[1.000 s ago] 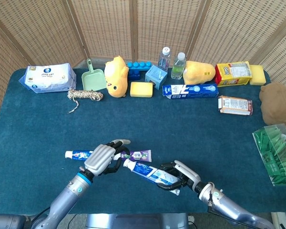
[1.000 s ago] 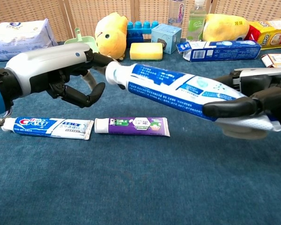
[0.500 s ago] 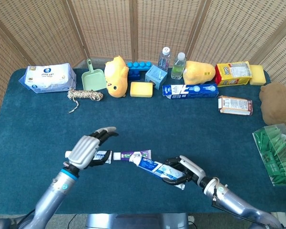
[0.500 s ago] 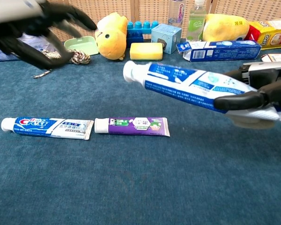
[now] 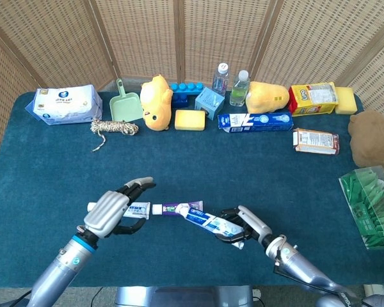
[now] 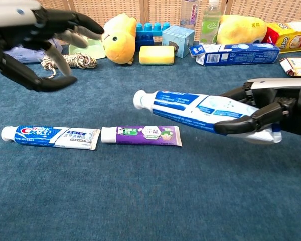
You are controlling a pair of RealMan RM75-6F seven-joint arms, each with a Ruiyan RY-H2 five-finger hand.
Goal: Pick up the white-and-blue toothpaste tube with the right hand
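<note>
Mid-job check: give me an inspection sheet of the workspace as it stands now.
Surface: blue cloth table, flat.
Job's things: white-and-blue toothpaste tube held off the table by the right hand, cap pointing left.
Clutter: Crest tube and purple tube lying end to end in front; along the back, wipes pack, green dustpan, rope, yellow plush, sponge, two bottles, toothpaste box; green bin at the right edge.
Hands: left hand empty, fingers spread, above the Crest tube.
Cables: black cables by the arms and at the table's front edge.
Surroundings: wicker screen behind the table.
</note>
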